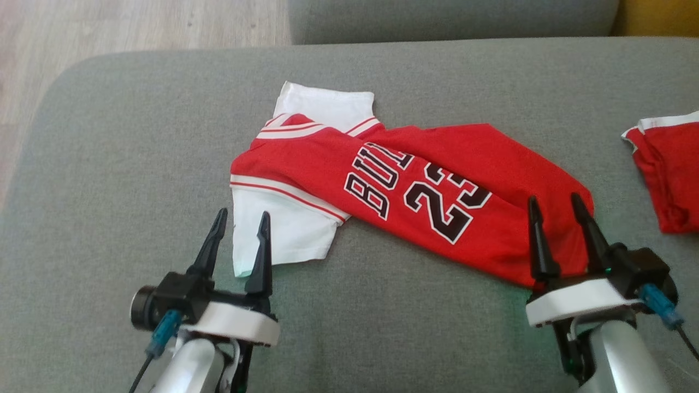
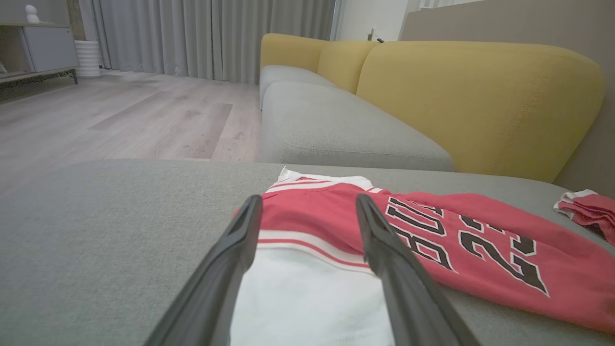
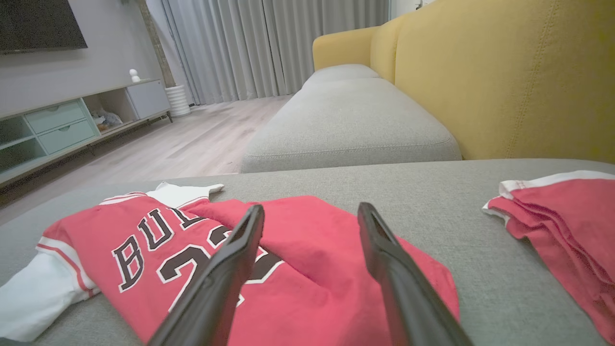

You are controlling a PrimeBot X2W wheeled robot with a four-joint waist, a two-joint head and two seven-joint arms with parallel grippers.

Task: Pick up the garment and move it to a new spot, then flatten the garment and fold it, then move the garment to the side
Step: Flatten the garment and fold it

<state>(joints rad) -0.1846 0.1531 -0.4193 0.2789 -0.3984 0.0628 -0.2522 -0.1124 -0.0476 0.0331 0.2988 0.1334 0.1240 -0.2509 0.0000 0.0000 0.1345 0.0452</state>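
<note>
The garment (image 1: 382, 185) is a red jersey with black lettering and white sleeves, lying partly folded across the grey cushion (image 1: 109, 164). It also lies ahead in the left wrist view, garment (image 2: 432, 230), and in the right wrist view, garment (image 3: 312, 240). My left gripper (image 1: 240, 219) is open, its fingertips over the near white sleeve (image 1: 284, 234). Over the jersey's red lower right end, my right gripper (image 1: 554, 203) stands open as well. Nothing is held between either pair of fingers.
A second red piece of clothing (image 1: 669, 169) lies at the cushion's right edge. Another grey seat (image 1: 453, 19) and a yellow backrest (image 2: 480, 96) stand behind. Wooden floor (image 1: 109, 27) lies beyond the cushion's left side, with a low cabinet (image 3: 62, 125) across the room.
</note>
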